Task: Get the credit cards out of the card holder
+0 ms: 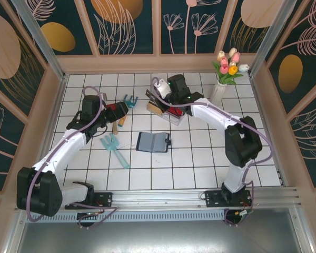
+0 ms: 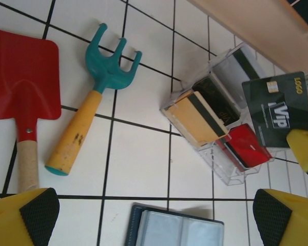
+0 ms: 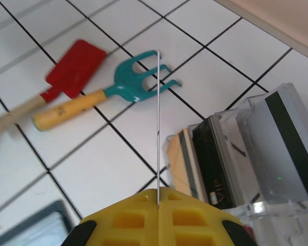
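— Left wrist view first: what are we seeing closest to us?

— We are looking down on the card holder (image 2: 177, 228). It is lying open and flat on the white tiled table (image 2: 138, 164), blue-grey pockets facing up, at the bottom edge of the frame. From above, a pale rake (image 1: 116, 152) is lying just to its left.

— And our left gripper (image 2: 154, 218)?

— Its yellow fingers (image 2: 36, 215) are standing as wide apart as the frame, gripping nothing and touching nothing. The card holder is showing between them.

— What is lying farther out?

— A red shovel (image 2: 23, 77) and a teal rake with a yellow handle (image 2: 110, 64) are resting side by side on the left, not touching. To their right a clear box (image 2: 220, 169) is sitting on the tiles. The tan card (image 2: 195, 119) and the red card (image 2: 246, 146) are standing in its compartments, with a dark card (image 2: 215, 100) behind the tan one.

— And the right gripper (image 3: 158, 197)?

— We are seeing its jaws pressed together on a black card (image 2: 277, 110) marked VIP, which is hanging over the far end of the box. In the right wrist view that card is showing edge-on as a thin line, with the box just beside it on the right.

— Where is the card holder from there?

— From above, it is lying nearer the arm bases, well apart from the right gripper and the box. Farthest back, a vase of tulips (image 1: 227, 74) is standing in the right corner.
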You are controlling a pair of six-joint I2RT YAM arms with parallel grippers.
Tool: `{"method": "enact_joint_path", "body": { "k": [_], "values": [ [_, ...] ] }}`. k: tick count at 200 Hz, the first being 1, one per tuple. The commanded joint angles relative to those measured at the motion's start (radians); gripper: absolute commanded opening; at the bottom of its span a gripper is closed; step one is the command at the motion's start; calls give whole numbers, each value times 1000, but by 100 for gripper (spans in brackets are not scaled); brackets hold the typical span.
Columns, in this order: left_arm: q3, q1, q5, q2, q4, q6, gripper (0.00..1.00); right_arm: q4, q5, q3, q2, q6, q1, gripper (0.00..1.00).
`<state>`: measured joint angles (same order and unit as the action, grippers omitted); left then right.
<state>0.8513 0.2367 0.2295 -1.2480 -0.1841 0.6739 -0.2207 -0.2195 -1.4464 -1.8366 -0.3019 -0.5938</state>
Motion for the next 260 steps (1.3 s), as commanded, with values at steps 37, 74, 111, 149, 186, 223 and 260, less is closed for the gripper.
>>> {"method": "enact_joint_path", "body": {
  "k": [37, 74, 111, 149, 186, 223, 260],
  "values": [
    [11, -11, -9, -42, -40, -43, 98, -84, 56, -118, -103, -216, 40, 0],
    [20, -13, -2, -68, -40, -46, 98, -79, 33, -127, -133, -222, 41, 0],
    [31, -14, 29, -85, -25, -40, 98, -94, 3, -163, -182, -238, 71, 0],
    [36, -14, 31, -90, -26, -43, 98, -91, 4, -169, -195, -242, 84, 0],
    [33, -16, 46, -104, -20, -43, 98, -96, -12, -171, -208, -248, 90, 0],
    [37, -16, 67, -111, -17, -42, 98, -112, -18, -196, -246, -244, 91, 0],
    [42, -18, 82, -118, -14, -42, 98, -102, -8, -202, -265, -238, 92, 0]
  ]
}}
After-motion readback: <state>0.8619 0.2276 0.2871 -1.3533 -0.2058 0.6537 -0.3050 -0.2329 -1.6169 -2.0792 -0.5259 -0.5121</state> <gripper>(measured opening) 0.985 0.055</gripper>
